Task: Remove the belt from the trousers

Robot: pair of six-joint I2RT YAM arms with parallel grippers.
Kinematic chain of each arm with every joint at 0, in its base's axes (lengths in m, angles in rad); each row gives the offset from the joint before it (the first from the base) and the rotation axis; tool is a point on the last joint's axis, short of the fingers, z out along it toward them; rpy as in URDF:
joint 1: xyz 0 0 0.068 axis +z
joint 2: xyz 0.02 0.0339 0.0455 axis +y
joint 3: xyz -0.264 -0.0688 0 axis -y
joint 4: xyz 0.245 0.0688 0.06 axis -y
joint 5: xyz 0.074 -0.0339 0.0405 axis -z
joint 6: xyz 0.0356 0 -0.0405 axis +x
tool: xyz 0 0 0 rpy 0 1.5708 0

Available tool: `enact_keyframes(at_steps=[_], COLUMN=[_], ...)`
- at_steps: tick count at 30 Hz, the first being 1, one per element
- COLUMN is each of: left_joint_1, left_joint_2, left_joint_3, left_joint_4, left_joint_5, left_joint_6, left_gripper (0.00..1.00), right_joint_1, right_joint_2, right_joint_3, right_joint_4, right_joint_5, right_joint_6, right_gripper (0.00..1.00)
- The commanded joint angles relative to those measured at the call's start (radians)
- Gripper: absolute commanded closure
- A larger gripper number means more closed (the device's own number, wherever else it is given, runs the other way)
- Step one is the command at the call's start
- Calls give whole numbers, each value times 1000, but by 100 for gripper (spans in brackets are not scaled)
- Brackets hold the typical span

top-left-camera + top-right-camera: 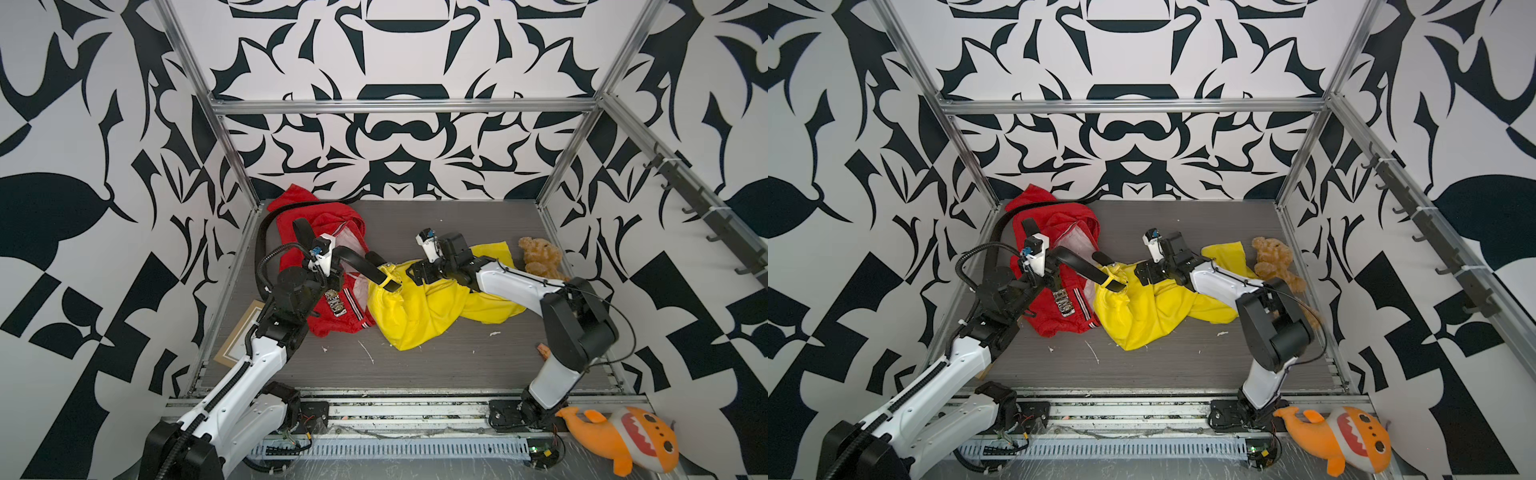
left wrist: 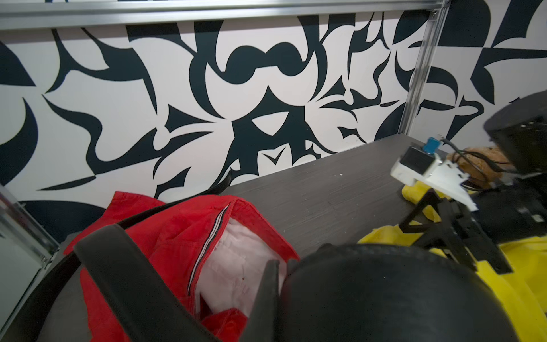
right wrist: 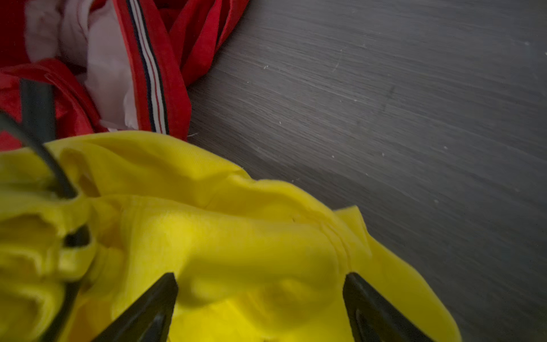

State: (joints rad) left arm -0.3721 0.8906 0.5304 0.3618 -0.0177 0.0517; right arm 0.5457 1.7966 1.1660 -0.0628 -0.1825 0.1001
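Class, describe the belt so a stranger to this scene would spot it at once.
On the dark wooden table, find the crumpled yellow trousers in the middle. At their edge nearest the red garment, a wide black belt passes through a yellow loop. It is the only black strap among the bright clothes.

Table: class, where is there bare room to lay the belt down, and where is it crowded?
Two bare patches: the back strip of the table between red garment, teddy and back wall, and the wide front strip between yellow trousers and front rail, holding only small scraps. Crowded: the middle, where belt and both garments bunch together.
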Motion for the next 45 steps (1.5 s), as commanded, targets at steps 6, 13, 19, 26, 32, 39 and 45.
enact_keyframes(at_steps=[6, 13, 19, 26, 32, 39, 45], left_joint_1=[4, -5, -74, -187, -204, -205, -206], left_joint_2=[-180, -250, -187, -155, -195, -234, -230], left_joint_3=[-38, -62, -56, -85, -102, -105, -110], left_joint_4=[-305, -435, -457, -462, -485, -508, -507], left_joint_5=[-134, -153, -154, -188, -209, -226, -230], left_joint_6=[-138, -203, -194, -198, -195, -190, -184], left_gripper=[100, 100, 100, 100, 100, 100, 100], right_joint_1=[7, -180, -250, -180, -28, 4, 33], right_joint_2=[146, -22, -166, -288, -173, -60, 8], right_joint_3=[81, -50, -80, -2, 100, 155, 168], right_joint_4=[-312, -409, -412, -342, -401, -465, -472], right_joint_5=[396, 352, 171, -153, -183, -281, -317], right_joint_6=[-70, 81, 36, -42, -231, -337, -347], right_gripper=[21, 32, 28, 20, 19, 19, 18])
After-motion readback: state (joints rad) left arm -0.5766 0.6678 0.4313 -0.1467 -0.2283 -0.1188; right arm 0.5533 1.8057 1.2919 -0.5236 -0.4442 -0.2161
